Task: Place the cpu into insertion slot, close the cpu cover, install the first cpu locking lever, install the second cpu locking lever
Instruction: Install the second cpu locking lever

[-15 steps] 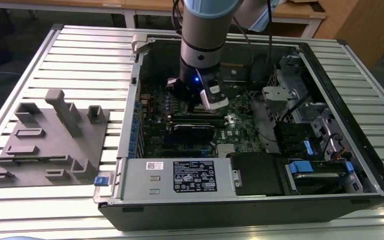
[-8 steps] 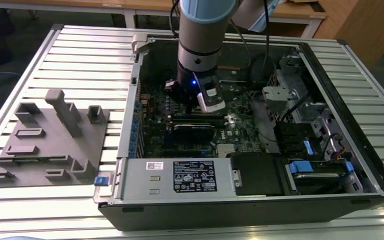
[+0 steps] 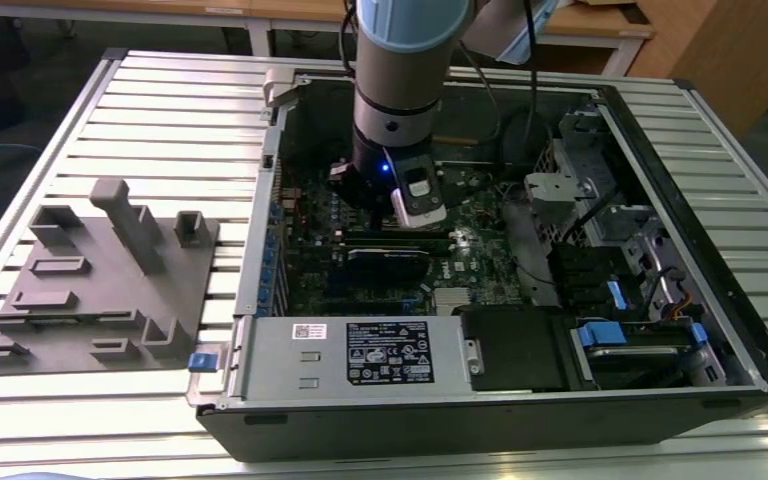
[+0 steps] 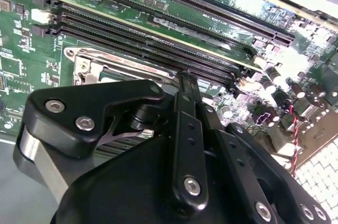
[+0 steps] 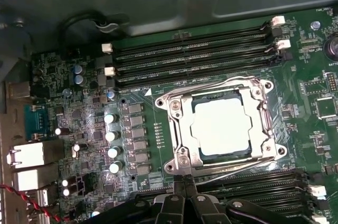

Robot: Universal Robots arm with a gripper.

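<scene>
The cpu, a pale silver square, lies in the insertion slot on the green motherboard. The cpu cover, a silvery frame, lies flat around it; its edge is also in the second wrist view. A thin wire locking lever runs along the socket edge nearest my gripper, and another follows the opposite side. My black gripper is shut with nothing between its fingertips, its tip at the socket's corner. In the exterior view the gripper reaches down into the open computer case.
Black memory slots run along both sides of the socket, with silver capacitors beside it. The case holds cables and a drive cage toward the exterior view's right. A grey fixture tray sits on the slatted table at the exterior view's left.
</scene>
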